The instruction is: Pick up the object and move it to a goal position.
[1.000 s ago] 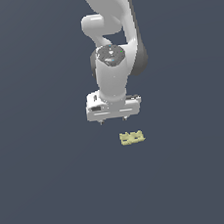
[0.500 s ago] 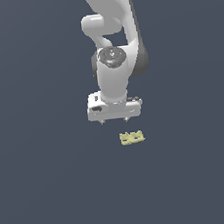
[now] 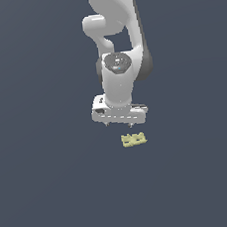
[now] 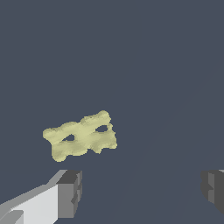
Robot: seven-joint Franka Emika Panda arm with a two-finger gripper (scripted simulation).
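Observation:
The object [image 3: 134, 139] is a small pale yellow, flat, lumpy piece with two small holes, lying on the dark grey floor. In the wrist view the object [image 4: 81, 135] lies flat ahead of the fingers, nearer to one finger [image 4: 70, 194] than to the other. My gripper [image 3: 119, 124] hangs on the white arm just above and slightly to the exterior view's left of the object. Its fingers are spread wide apart with nothing between them. In the wrist view the gripper [image 4: 140, 192] is open and empty.
The dark grey floor [image 3: 54, 192] stretches on all sides of the arm and the object. Nothing else shows on it.

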